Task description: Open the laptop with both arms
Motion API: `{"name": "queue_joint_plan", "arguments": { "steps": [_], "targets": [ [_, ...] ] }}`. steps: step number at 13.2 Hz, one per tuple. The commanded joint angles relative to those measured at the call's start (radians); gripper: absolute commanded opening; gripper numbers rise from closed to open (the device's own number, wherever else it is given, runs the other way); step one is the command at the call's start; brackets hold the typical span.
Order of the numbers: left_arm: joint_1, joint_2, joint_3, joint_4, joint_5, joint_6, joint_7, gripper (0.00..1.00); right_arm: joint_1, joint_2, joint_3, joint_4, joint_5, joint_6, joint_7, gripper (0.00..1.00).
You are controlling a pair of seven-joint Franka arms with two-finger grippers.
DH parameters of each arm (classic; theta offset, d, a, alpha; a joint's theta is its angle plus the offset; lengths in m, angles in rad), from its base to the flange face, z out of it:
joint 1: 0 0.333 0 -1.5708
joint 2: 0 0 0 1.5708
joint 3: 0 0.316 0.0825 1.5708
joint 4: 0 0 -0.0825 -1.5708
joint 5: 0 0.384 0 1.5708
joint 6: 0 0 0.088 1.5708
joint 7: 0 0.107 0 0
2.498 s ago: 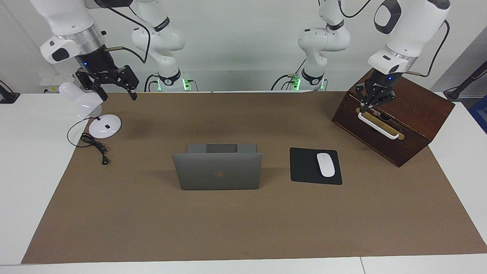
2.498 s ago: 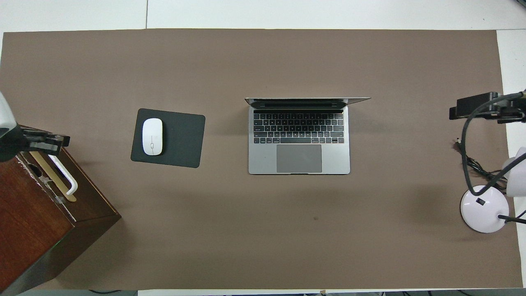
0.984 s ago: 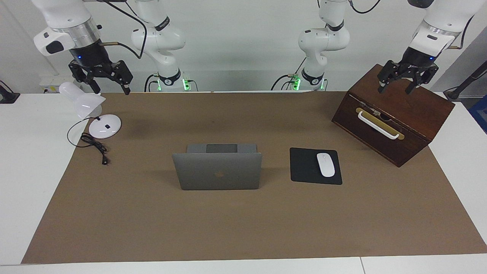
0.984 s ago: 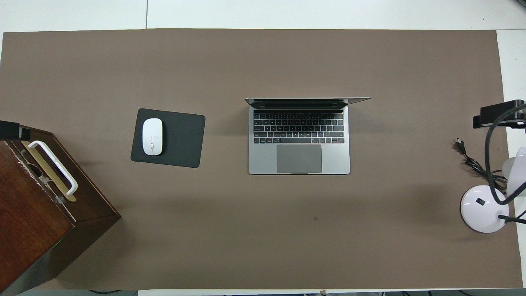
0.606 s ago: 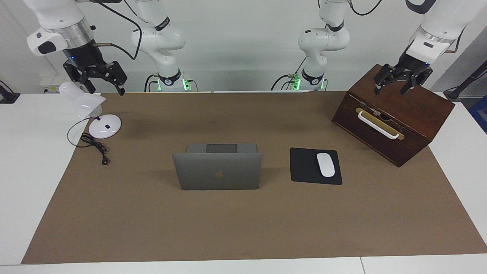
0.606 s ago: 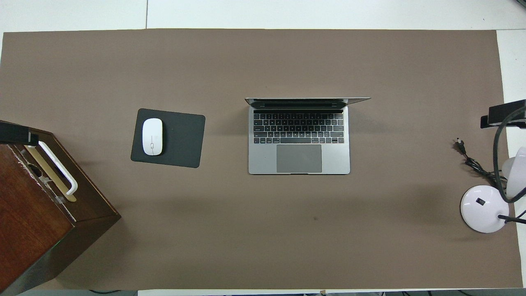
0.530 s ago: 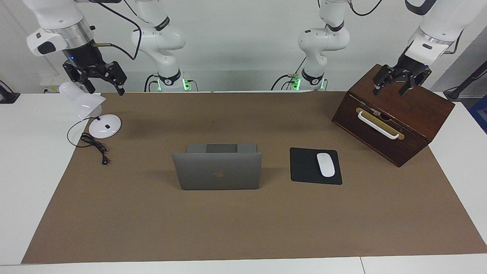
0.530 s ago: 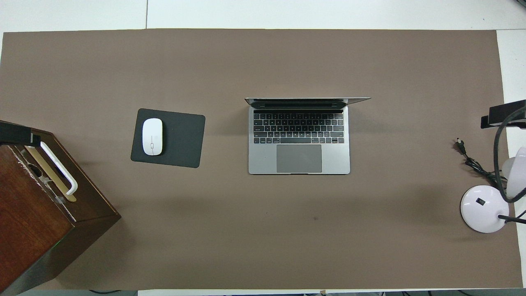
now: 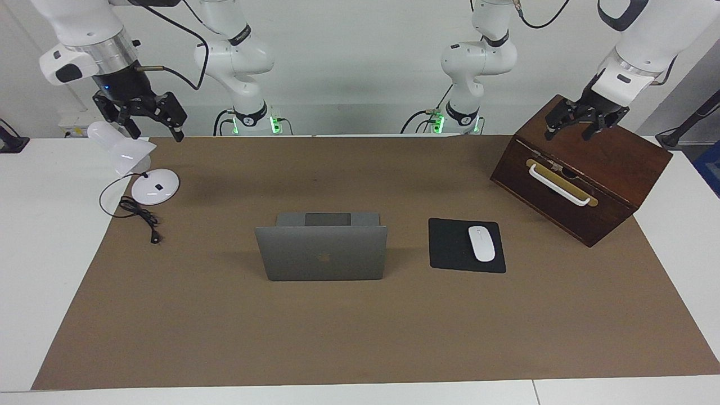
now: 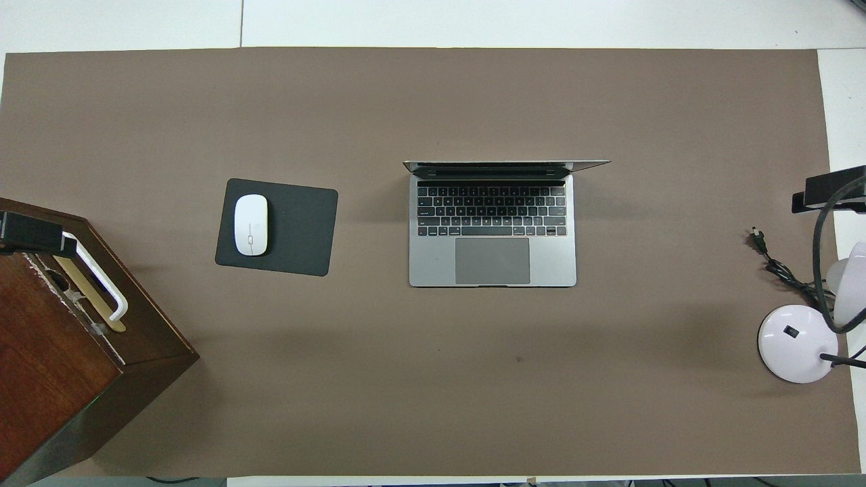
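Observation:
The silver-grey laptop (image 9: 322, 252) stands open in the middle of the brown mat, its lid upright with the dark logo toward the facing camera. The overhead view shows its keyboard and trackpad (image 10: 492, 233). My left gripper (image 9: 571, 130) is open and empty, raised over the wooden box at the left arm's end of the table; only its tip shows overhead (image 10: 27, 231). My right gripper (image 9: 151, 126) is open and empty, raised over the lamp at the right arm's end; its tip shows overhead (image 10: 831, 191). Both are far from the laptop.
A black mousepad (image 9: 466, 246) with a white mouse (image 9: 481, 243) lies beside the laptop toward the left arm's end. A dark wooden box (image 9: 582, 169) with a white handle stands there. A white desk lamp (image 9: 145, 174) with a black cord lies at the right arm's end.
Both grippers drew back toward the table's ends; the left one left the box handle, rose and opened. In the last half second they barely moved. The laptop has not moved.

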Motion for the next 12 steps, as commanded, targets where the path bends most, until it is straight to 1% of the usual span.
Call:
{"name": "queue_joint_plan", "arguments": {
  "steps": [1,12],
  "targets": [
    [0.004,-0.002,-0.004,0.007,0.020,0.008,-0.015,1.00,0.003,-0.022,-0.002,-0.022,-0.015,-0.012,0.021,1.00],
    [0.004,-0.002,-0.004,0.004,0.021,0.015,-0.024,1.00,-0.005,-0.022,-0.008,-0.045,-0.014,0.004,0.023,1.00]
  ]
}}
